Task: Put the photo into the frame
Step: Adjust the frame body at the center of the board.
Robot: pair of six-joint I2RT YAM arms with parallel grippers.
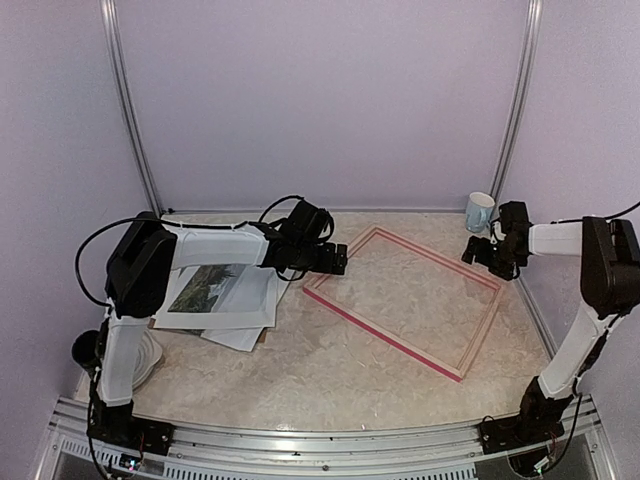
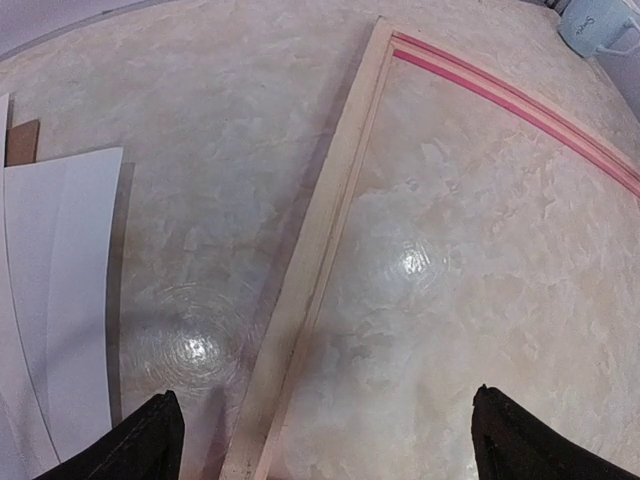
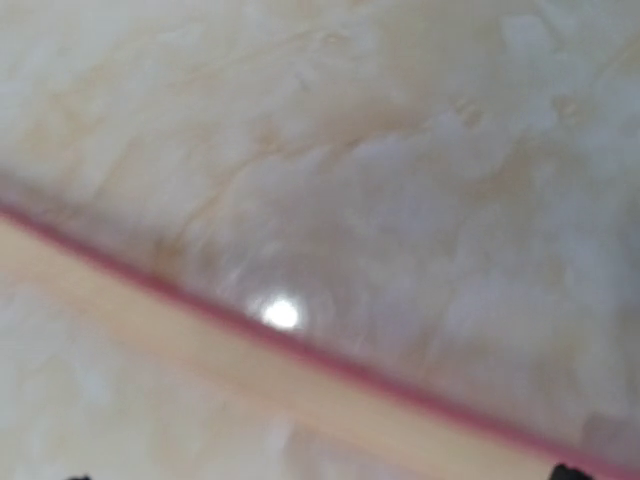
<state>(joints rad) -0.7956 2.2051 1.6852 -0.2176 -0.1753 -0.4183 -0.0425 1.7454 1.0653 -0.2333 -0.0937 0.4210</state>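
From above, the task looks barely begun. The photo [image 1: 212, 284] lies on a loose stack of white sheets [image 1: 243, 327] at about 9 o'clock on the table [image 1: 300, 375]. It is well apart from the frame [image 1: 385, 335], which lies flat and empty at about 3 o'clock, with the marbled tabletop showing through it. Picking the print up, carrying it across and seating it inside are all left to do. The left gripper [image 1: 335, 262] hovers over the frame's 9 o'clock corner with its jaws spread and holding nothing. The right gripper [image 1: 478, 252] hangs at the frame's 2 o'clock edge, likewise spread and empty. A pale mug [image 1: 480, 210] stands at 1 o'clock.

In the left wrist view, the frame [image 2: 320, 220] shows as a thin, straight rail of pale matte wood, with pink-red strips on the far side. The tabletop is glossy, cream and mottled, and throws back lamp glare. The white sheets [image 2: 60, 300] are smooth, slightly curled paper at 9 o'clock, and a brown backing board [image 2: 22, 140] peeks out above them. The black fingertips [image 2: 150, 440] stand wide apart.

The right wrist view is blurred. A pale rail of the frame [image 3: 250, 370] with a pink edge crosses from 9 to 5 o'clock.
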